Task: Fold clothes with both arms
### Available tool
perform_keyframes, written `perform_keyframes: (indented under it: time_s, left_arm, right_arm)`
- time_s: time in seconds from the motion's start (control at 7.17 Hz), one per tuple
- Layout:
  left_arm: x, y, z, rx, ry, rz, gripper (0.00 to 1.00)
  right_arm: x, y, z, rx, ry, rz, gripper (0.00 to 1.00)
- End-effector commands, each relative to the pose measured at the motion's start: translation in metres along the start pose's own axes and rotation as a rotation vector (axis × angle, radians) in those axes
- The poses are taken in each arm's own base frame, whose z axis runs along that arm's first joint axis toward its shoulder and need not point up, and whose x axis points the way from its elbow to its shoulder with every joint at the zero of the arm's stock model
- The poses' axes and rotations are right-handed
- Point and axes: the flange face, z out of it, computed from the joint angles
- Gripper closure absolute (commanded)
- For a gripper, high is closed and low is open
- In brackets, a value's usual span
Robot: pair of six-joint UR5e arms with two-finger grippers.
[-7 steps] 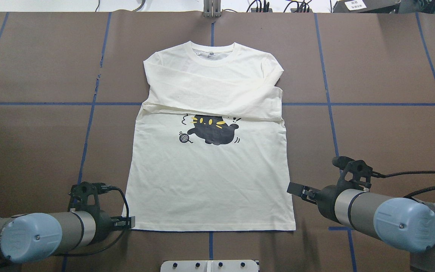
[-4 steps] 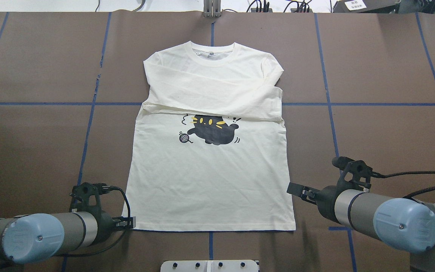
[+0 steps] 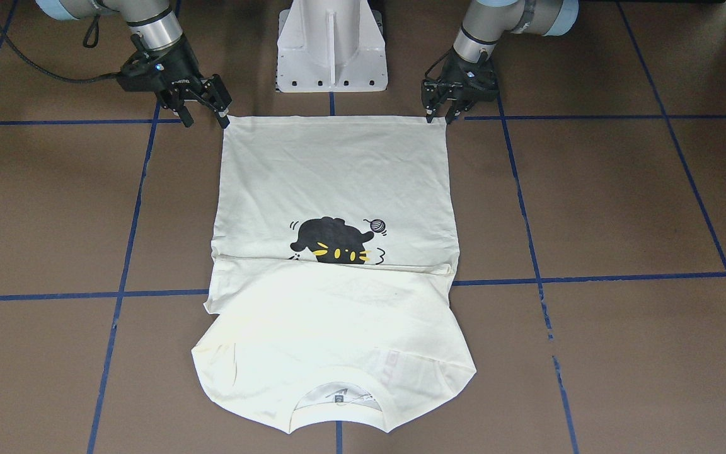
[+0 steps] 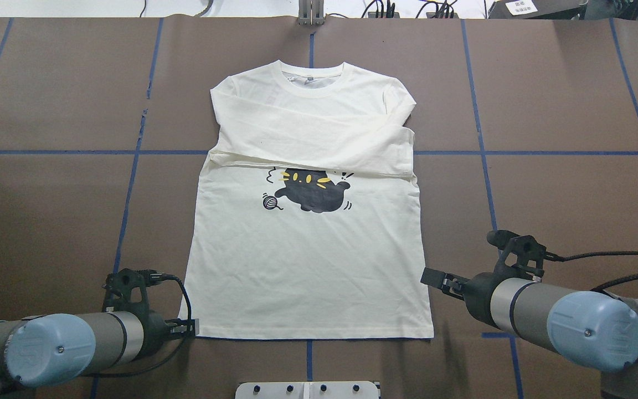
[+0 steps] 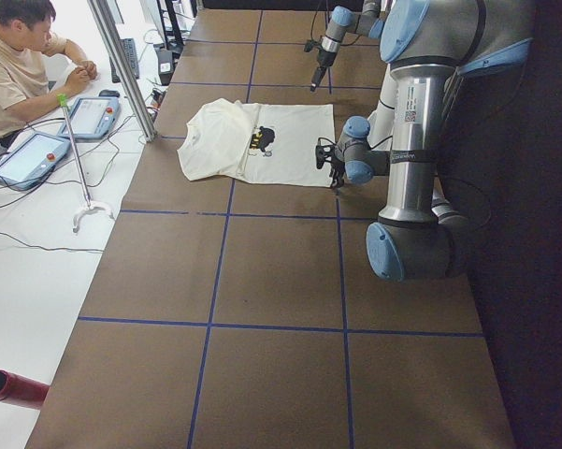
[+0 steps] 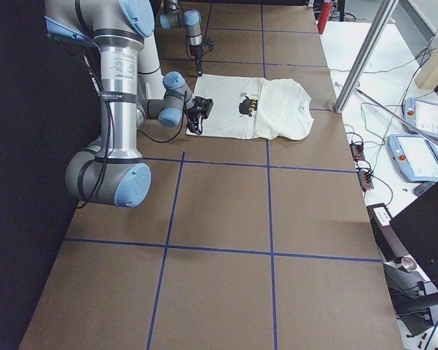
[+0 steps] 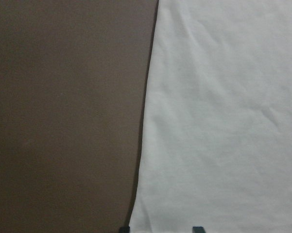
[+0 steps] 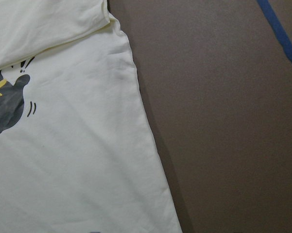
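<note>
The cream-white shirt point(image 4: 308, 266) lies flat and face up on the brown table, neck at the far end. Both sleeves are folded across the chest, just above the black cat print point(image 4: 310, 191). My left gripper point(image 4: 193, 330) is open and low at the hem's left corner point(image 3: 443, 120). In the left wrist view its fingertips point(image 7: 198, 229) straddle the shirt's edge point(image 7: 141, 145). My right gripper point(image 3: 205, 116) is open beside the hem's right corner, with nothing between its fingers. The right wrist view looks down on the shirt's right side edge point(image 8: 146, 136).
The white pedestal point(image 3: 331, 44) stands just behind the hem, between the two arms. Blue tape lines point(image 4: 130, 183) cross the brown table cover. A seated person point(image 5: 23, 56) and tablets point(image 5: 89, 117) are beyond the table's far edge, by a metal pole point(image 5: 122, 70).
My left gripper has narrowed slightly at the hem's left corner. The right arm and the shirt have not moved.
</note>
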Motion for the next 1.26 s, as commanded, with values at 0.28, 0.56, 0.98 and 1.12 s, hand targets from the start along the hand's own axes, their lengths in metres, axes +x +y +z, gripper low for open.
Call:
perform_keyframes:
  time_s: [0.28,0.56,0.98,1.12]
  left_arm:
    - [0.0001,0.0001,0.001,-0.001,-0.004,0.0,0.47]
    - [-0.001,0.0002,0.0049,-0.001,-0.011,0.0,0.47]
    - [0.0027,0.0031,0.0084,-0.004,-0.008,0.004,0.63]
    - [0.0044,0.0031,0.0081,-0.004,-0.005,0.004,0.81]
  right_arm:
    - [0.0007,0.0002,0.0012,0.0,0.003,-0.001,0.06]
    - [0.0007,0.0001,0.0012,0.002,0.002,-0.001,0.06]
    - [0.0007,0.0001,0.0012,0.002,0.002,-0.001,0.06]
    - [0.0007,0.0001,0.0012,0.002,0.002,-0.001,0.06]
